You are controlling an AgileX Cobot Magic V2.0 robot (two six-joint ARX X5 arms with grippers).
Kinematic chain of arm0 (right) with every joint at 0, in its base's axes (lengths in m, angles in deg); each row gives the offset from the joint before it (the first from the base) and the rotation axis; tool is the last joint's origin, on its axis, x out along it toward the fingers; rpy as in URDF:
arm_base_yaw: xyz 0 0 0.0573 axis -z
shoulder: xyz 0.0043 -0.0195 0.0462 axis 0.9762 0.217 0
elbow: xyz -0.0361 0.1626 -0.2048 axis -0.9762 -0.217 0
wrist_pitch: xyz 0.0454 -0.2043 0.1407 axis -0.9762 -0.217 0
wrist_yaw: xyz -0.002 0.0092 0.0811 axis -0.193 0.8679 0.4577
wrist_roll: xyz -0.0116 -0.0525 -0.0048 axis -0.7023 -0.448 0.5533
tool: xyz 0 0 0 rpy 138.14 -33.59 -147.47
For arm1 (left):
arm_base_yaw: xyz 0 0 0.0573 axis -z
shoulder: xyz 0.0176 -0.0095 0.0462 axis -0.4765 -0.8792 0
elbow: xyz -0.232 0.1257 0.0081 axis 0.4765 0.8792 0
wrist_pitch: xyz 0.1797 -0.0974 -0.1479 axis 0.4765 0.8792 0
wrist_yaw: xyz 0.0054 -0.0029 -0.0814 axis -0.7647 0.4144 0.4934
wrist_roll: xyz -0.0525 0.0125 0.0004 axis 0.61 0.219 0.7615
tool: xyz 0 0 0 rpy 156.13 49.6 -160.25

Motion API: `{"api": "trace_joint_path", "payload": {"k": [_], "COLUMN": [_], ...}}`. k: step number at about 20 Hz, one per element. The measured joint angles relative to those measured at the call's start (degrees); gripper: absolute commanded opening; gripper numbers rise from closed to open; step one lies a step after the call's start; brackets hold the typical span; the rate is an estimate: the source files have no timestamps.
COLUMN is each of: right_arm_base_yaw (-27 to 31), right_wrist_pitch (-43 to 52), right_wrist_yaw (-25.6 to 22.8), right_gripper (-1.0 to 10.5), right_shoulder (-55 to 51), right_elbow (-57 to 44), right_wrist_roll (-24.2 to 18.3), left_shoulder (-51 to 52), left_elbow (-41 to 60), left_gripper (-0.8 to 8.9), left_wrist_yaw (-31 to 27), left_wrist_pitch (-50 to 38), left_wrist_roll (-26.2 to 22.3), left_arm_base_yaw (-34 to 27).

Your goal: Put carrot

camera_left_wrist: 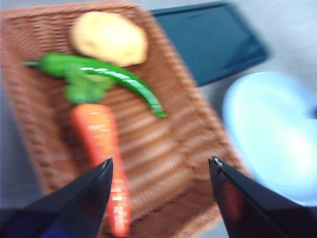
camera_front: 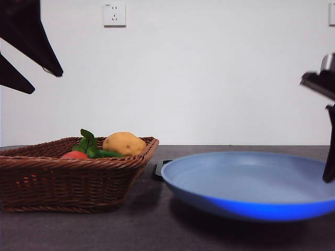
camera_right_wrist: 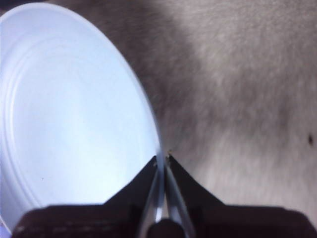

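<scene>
The carrot (camera_left_wrist: 99,139) is orange-red with green leaves and lies flat in the brown wicker basket (camera_left_wrist: 188,144). From the front only its thick end (camera_front: 74,155) shows over the rim. My left gripper (camera_left_wrist: 161,160) hangs open above the basket, apart from the carrot, and appears at the top left of the front view (camera_front: 44,81). My right gripper (camera_right_wrist: 162,158) is shut on the rim of the blue plate (camera_right_wrist: 64,109), at the right edge of the front view (camera_front: 330,172).
A yellow-tan potato (camera_left_wrist: 109,38) and a slim green vegetable (camera_left_wrist: 124,79) share the basket (camera_front: 68,178) with the carrot. The blue plate (camera_front: 251,183) sits right of the basket. A dark flat tray (camera_left_wrist: 208,39) lies behind them.
</scene>
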Motion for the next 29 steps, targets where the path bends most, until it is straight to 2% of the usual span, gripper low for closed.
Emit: {"api": "trace_joint_path", "payload": {"k": [5, 8, 15, 21, 26, 29], "right_arm_base_yaw": [0.0, 0.0, 0.0, 0.0, 0.0, 0.0], "right_wrist_pitch": [-2.47, -2.51, -2.73, -2.73, -2.73, -2.73], "right_wrist_yaw": [-0.09, -2.71, -3.06, -3.06, -3.06, -3.06], "right_gripper": [0.0, 0.0, 0.0, 0.0, 0.0, 0.0], "right_shoulder": [-6.64, -8.11, -8.11, -8.11, -8.11, -8.11], "right_elbow": [0.0, 0.0, 0.0, 0.0, 0.0, 0.0], "right_wrist_roll": [-0.02, -0.33, -0.55, -0.72, -0.72, -0.72], "left_shoulder": [-11.17, -20.41, -33.99, -35.74, -35.74, -35.74], "left_elbow": [-8.55, -12.09, -14.14, -14.14, -14.14, -14.14], "left_gripper": [3.4, 3.4, 3.39, 3.28, 1.11, 0.99], "left_wrist_yaw": [-11.28, -15.56, -17.25, -17.27, -17.25, -17.25], "left_wrist_pitch": [3.63, 4.42, 2.4, 1.95, 1.97, 1.97], "left_wrist_roll": [-3.08, -5.14, -6.01, -6.01, -6.01, -6.38], "left_arm_base_yaw": [4.59, 6.1, 6.4, 6.4, 6.4, 6.4]}}
